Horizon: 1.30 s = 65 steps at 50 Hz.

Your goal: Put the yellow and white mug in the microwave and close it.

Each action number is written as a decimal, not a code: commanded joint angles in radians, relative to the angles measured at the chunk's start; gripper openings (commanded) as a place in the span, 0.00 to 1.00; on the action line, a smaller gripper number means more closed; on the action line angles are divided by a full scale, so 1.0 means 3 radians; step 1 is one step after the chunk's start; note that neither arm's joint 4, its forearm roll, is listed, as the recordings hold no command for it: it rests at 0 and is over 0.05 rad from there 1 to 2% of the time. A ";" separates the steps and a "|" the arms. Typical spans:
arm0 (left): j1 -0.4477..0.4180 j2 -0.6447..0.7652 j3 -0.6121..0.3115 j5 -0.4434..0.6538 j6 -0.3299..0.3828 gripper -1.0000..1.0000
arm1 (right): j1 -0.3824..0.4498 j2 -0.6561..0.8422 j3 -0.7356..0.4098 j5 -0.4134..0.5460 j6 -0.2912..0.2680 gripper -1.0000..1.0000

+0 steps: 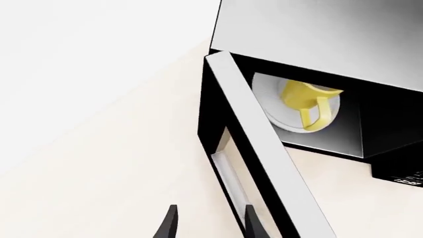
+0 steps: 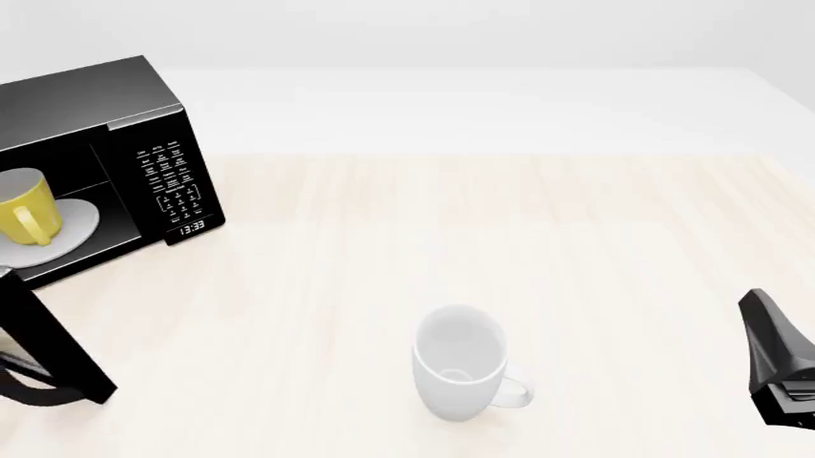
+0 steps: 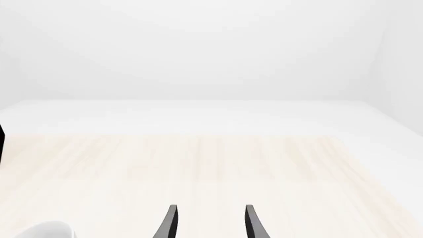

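One job left: shut the door

Far left of the front view, the mug (image 2: 26, 212) stands on the turntable (image 2: 76, 221) inside the microwave (image 2: 90, 105); the door (image 2: 52, 358) swings out toward the lower left; the left claw (image 1: 208, 223), fingers apart and empty, sits at the door's outer face, nearest for the push; lower right, the right claw (image 3: 208, 223), likewise apart, idles well away.

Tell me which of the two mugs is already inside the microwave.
The yellow and white mug: it stands on the turntable plate inside the open microwave. The larger all-white mug stands out on the table.
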 commanded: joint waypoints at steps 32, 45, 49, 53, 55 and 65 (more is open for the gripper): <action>-0.0417 -0.0159 -0.0063 -0.0132 -0.0040 1.00 | 0.0000 0.0000 0.0000 0.0000 -0.0001 1.00; -0.0468 -0.0041 -0.0117 -0.0203 -0.0040 1.00 | 0.0000 0.0000 0.0000 0.0000 0.0000 1.00; -0.0488 0.0019 -0.0136 -0.0244 -0.0038 1.00 | 0.0000 0.0000 0.0000 0.0000 0.0000 1.00; -0.0501 0.0067 -0.0152 -0.0271 -0.0037 1.00 | 0.0000 0.0000 0.0000 0.0000 0.0000 1.00; -0.0504 0.0089 -0.0161 -0.0280 -0.0037 1.00 | 0.0001 0.0000 0.0000 0.0000 -0.0001 1.00; -0.0570 0.0158 -0.0209 -0.0295 -0.0033 1.00 | 0.0000 0.0000 0.0000 0.0000 0.0000 1.00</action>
